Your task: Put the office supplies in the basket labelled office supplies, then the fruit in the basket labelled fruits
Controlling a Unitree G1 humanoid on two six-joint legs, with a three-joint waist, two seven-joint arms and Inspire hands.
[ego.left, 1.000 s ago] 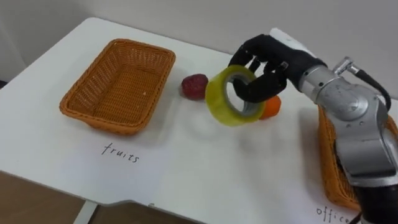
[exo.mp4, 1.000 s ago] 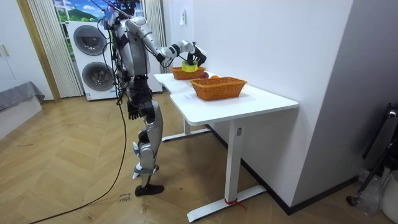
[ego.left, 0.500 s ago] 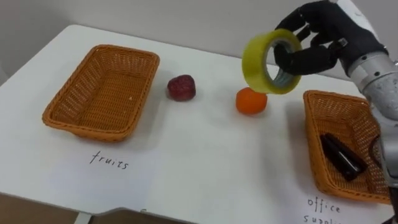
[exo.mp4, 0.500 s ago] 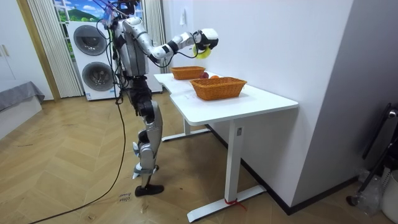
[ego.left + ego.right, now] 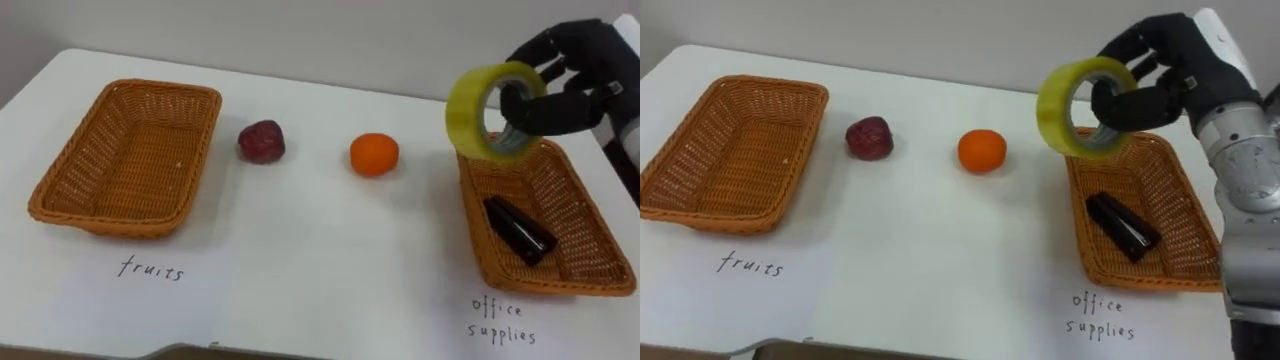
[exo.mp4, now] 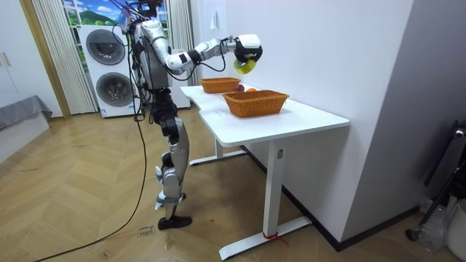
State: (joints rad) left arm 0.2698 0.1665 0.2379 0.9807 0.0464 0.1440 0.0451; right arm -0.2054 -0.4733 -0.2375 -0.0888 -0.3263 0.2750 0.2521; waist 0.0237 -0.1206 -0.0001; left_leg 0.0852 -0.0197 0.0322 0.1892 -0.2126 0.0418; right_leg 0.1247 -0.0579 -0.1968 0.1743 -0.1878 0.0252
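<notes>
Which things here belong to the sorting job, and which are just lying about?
Job: yellow tape roll held in the right hand; orange; dark red fruit; fruits basket; office supplies basket with a black item inside.
Lying about: stacked washing machines; curtain.

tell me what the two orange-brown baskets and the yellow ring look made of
The orange-brown baskets, left and right: likely wicker or rattan, matt, with a visible weave. The yellow ring in the right hand: seemingly a glossy, translucent plastic tape roll.
</notes>
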